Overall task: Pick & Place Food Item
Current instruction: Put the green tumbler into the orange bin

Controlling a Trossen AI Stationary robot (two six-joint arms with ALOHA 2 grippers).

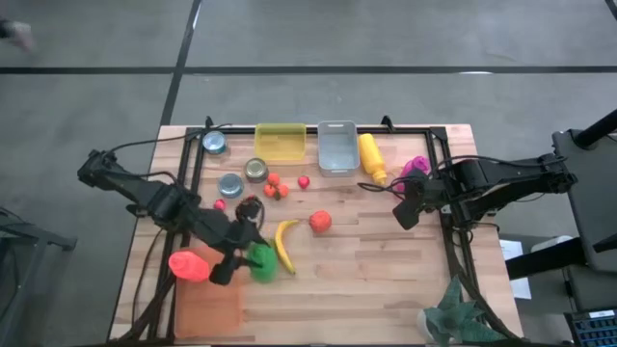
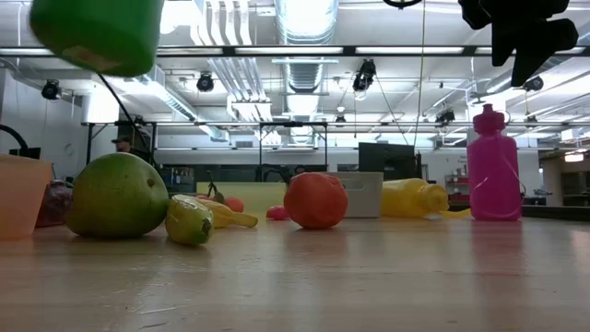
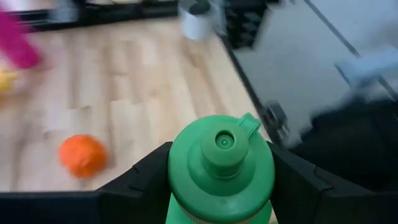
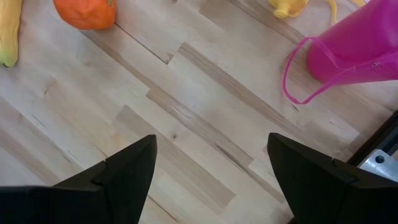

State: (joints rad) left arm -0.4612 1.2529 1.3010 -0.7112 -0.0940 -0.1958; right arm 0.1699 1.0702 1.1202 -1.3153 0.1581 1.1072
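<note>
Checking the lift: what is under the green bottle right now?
The green bottle hangs in the left gripper, clear of the table in the low view. The spot directly beneath is hidden.

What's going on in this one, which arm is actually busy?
The left gripper is shut on a green bottle and holds it in the air above the table's front left part, near the pink cup and the banana. The right gripper hangs open and empty over bare wood beside the magenta bottle. Fruit, cans and two bins are spread across the back half.
</note>
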